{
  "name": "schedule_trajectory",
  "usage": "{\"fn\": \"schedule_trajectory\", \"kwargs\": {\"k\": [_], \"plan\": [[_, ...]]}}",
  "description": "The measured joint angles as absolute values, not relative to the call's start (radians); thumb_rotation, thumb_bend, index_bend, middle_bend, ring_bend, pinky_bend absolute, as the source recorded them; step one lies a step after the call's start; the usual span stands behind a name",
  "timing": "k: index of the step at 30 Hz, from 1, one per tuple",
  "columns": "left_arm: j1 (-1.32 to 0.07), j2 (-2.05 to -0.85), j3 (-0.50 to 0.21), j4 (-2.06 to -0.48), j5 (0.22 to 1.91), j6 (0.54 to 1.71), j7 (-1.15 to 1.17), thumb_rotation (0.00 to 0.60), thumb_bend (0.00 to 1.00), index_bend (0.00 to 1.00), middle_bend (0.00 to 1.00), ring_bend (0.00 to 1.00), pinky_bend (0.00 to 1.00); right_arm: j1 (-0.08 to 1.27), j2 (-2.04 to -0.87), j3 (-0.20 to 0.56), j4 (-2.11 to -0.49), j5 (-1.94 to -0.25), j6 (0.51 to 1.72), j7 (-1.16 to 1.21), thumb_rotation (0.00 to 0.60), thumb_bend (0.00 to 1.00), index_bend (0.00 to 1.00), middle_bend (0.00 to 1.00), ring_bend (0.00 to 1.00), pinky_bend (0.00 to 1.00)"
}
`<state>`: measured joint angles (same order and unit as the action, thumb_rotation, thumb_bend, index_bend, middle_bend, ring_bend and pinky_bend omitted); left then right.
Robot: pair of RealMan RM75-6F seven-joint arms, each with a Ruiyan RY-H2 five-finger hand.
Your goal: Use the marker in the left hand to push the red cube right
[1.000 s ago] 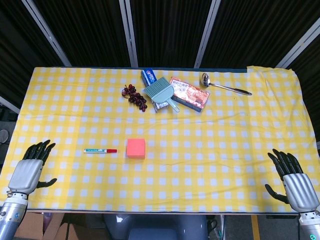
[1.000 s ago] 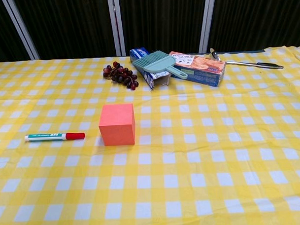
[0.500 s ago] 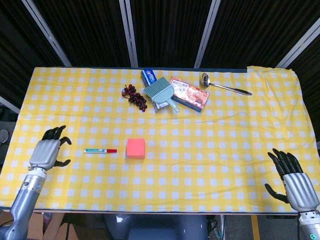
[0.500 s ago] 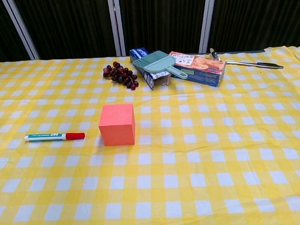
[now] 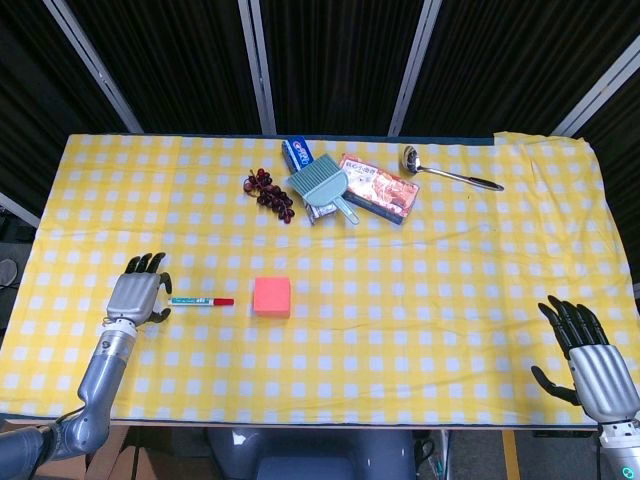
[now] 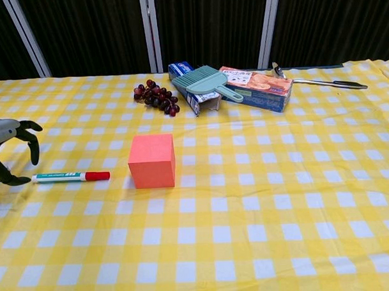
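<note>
Nearest to us, our right hand [image 5: 597, 365] sits at the near right corner of the yellow-and-white checked tablecloth [image 5: 420, 330], fingers spread and holding nothing, well apart from everything the task concerns; we judge it is parked there to stay out of the way.

Our left hand [image 5: 138, 298] hovers just beside the white end of the slim white marker with a green label and a red cap [image 5: 201, 301]. In the chest view the hand [image 6: 8, 152] has its fingers [image 6: 32, 141] curled into an open claw above and around the marker's tail [image 6: 70, 177], thumb low near the cloth, but nothing is pinched; whether the thumb tip touches the barrel we cannot tell. The shape suggests we are set up to close on the marker from its tail, leaving the capped end free.

The marker lies flat, its red cap aimed at the red cube [image 5: 272, 296], which stands just to its right with a small gap between them. That alignment suits the job: once gripped, the marker could travel straight along its own axis into the cube's left face.

Farther back, well clear of the pushing path, lie a bunch of dark red grapes [image 5: 270, 192], a grey-green plastic dustpan brush [image 5: 324, 189] resting over a blue toothpaste box [image 5: 299, 154], an orange printed food box [image 5: 378, 188] and a steel ladle [image 5: 447, 172].
</note>
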<state>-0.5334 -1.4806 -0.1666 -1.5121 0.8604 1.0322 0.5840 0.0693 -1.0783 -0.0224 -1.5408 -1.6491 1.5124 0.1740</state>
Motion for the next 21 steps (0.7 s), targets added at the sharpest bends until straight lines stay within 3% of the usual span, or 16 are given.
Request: {"fn": "schedule_trajectory", "kwargs": {"k": [21], "plan": [[-0.601, -1.602, -0.16, -1.43, 0.811, 1.024, 0.602, 0.6, 0.35, 0.5, 0.05, 0.0, 0.03, 0.069, -1.075, -0.024, -1.543, -1.651, 1.513, 0.182, 0.6, 0.34, 0.0, 0.0, 0.0, 0.05]]}}
